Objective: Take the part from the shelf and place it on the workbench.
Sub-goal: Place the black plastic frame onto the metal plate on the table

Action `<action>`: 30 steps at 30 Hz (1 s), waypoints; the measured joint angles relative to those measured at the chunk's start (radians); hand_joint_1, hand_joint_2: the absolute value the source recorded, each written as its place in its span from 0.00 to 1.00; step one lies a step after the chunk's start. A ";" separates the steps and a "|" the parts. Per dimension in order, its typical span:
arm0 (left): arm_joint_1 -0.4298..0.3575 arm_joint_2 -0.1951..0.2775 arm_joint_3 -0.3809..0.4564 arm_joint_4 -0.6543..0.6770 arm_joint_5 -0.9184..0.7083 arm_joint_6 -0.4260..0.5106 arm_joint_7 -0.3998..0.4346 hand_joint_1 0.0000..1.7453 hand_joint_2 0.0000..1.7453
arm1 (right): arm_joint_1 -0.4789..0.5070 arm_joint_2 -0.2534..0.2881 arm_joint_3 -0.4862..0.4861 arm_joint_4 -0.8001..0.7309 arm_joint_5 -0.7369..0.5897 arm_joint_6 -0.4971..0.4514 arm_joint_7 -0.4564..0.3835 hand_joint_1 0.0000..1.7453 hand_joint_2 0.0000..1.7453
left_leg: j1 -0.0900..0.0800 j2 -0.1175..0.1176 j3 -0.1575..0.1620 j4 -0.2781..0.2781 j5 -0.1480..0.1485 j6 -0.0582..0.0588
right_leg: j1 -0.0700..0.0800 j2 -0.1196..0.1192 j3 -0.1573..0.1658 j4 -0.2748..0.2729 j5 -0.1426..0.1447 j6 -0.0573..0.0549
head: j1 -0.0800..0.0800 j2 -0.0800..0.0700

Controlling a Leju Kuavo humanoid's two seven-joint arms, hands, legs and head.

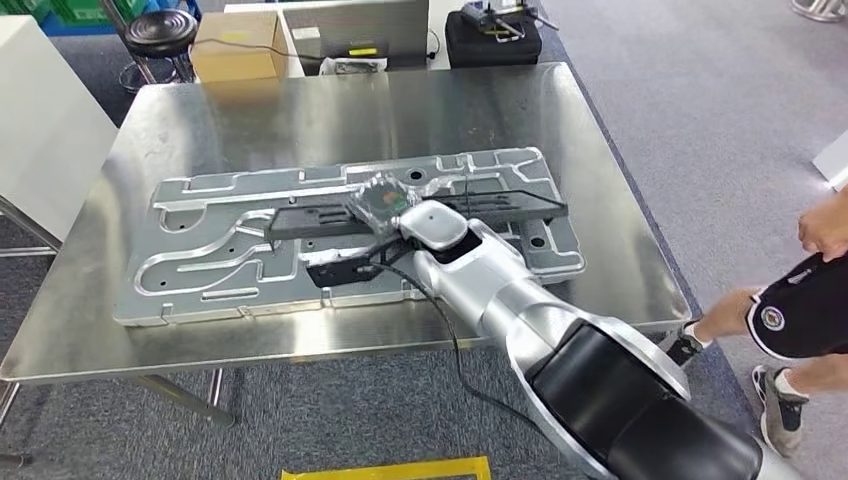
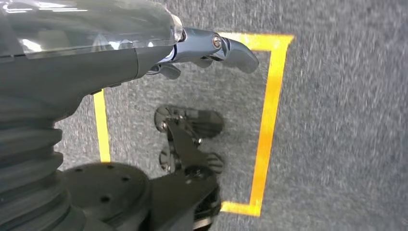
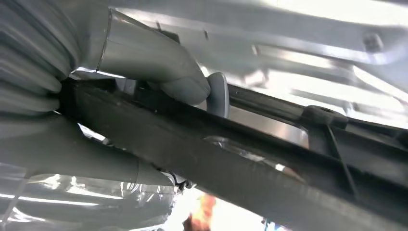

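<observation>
A long black part [image 1: 500, 205] is held above a large silver moulded panel [image 1: 200, 275] on the steel workbench [image 1: 300, 110]. My right hand [image 1: 385, 203], covered in clear film, grips the part near its middle. The right wrist view shows the grey thumb [image 3: 178, 79] on one side of the black bar [image 3: 250, 178] and the other fingers [image 3: 96, 163] on the opposite side. My left hand [image 2: 144, 53] hangs over grey carpet, fingers [image 2: 231, 48] stretched out and holding nothing.
A person [image 1: 800, 300] stands close to the workbench's right side. Behind the bench are a cardboard box [image 1: 238, 45], a black stool [image 1: 160, 30] and a black case [image 1: 492, 38]. A white cabinet [image 1: 40, 130] stands left. Yellow tape [image 2: 269, 120] marks the floor.
</observation>
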 joint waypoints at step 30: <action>0.002 0.008 -0.020 0.002 -0.029 0.005 -0.036 0.00 0.00 | 0.124 -0.047 0.040 0.064 0.019 -0.155 -0.053 0.00 0.00 | 0.005 0.005 0.004 -0.030 0.033 -0.008 | -0.004 0.005 0.020 0.010 -0.021 0.007 | 0.000 0.000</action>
